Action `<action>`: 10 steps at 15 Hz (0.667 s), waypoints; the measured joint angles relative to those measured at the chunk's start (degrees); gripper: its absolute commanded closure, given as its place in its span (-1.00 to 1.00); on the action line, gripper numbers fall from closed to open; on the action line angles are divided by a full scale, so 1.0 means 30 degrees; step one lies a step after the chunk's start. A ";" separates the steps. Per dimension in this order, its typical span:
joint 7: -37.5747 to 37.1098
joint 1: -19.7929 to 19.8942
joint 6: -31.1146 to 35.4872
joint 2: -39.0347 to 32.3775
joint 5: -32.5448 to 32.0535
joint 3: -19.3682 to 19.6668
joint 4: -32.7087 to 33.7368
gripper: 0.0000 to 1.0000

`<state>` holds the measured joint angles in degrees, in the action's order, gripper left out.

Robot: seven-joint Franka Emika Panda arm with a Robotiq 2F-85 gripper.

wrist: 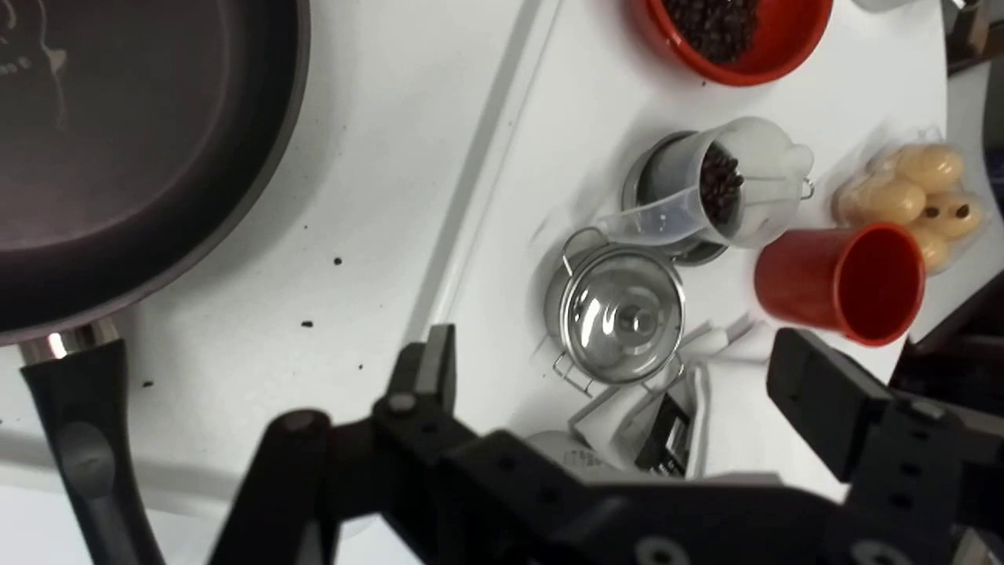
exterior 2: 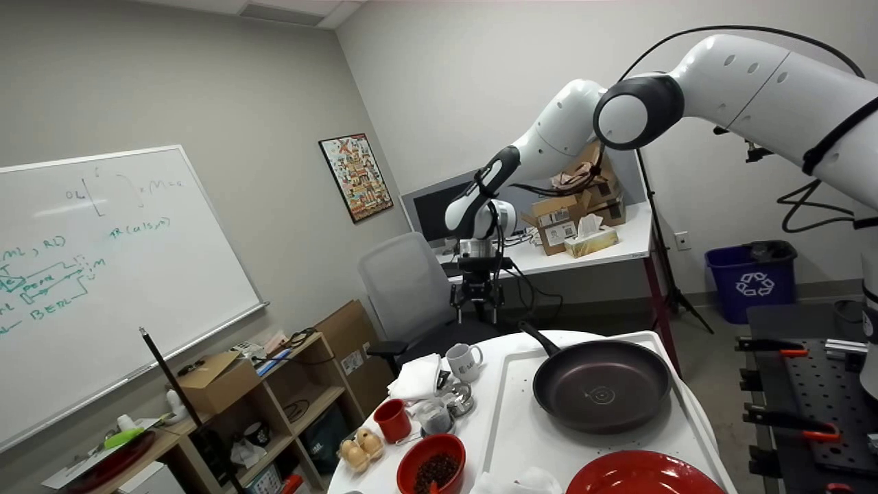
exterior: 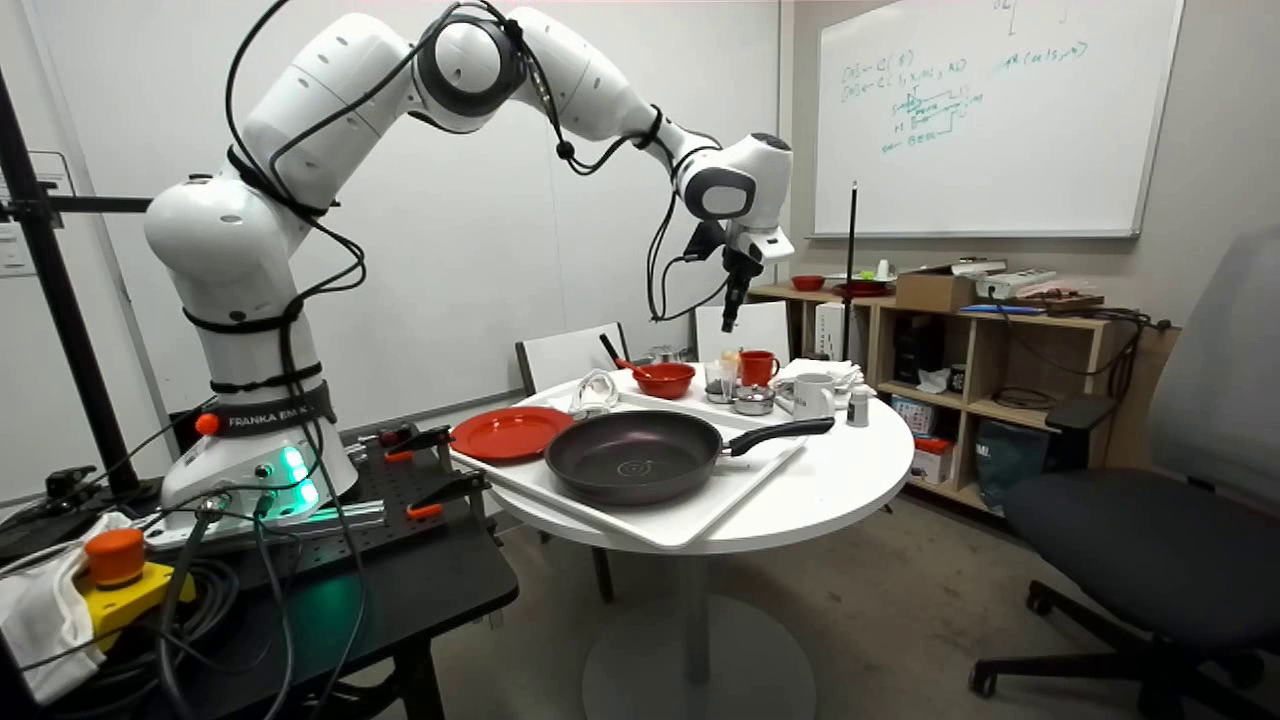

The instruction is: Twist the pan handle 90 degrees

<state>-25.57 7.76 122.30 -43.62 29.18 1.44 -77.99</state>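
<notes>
Frying pan (exterior: 635, 458), one, black, round and shallow, sits on one white rimmed tray (exterior 2: 528, 439); its single dark handle (exterior: 785, 432) juts over the tray's rim. One glossy red plate (exterior: 512, 433) lies just beside. One red mug (exterior: 757, 368), one white mug (exterior: 813, 397) and one lidded, shiny metal pot (wrist: 627, 314) stand farther off. The gripper (wrist: 625, 384) gapes wide.

Round white table (exterior: 870, 460) on a single pedestal (exterior: 697, 610). White rectangular tray (exterior 2: 514, 425) lies directly on it. Off the tray, to one side: red bowl (exterior: 668, 388), red mug (exterior: 757, 370), glass-lidded metal pot (wrist: 623, 318), printed white mug (exterior: 813, 397), small white bottle (exterior: 858, 406), transparent egg pack (wrist: 894, 200), white cloth (exterior 2: 415, 379).
</notes>
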 measured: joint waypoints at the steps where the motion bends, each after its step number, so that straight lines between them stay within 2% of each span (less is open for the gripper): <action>1: -0.0558 -0.0041 0.0135 -0.0326 -0.0356 0.0208 0.0370 -1.00; 10: -0.4467 0.0130 0.0305 -0.3413 -0.3206 0.2292 0.3833 -1.00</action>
<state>-38.97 8.15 123.21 -53.86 19.57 8.31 -66.49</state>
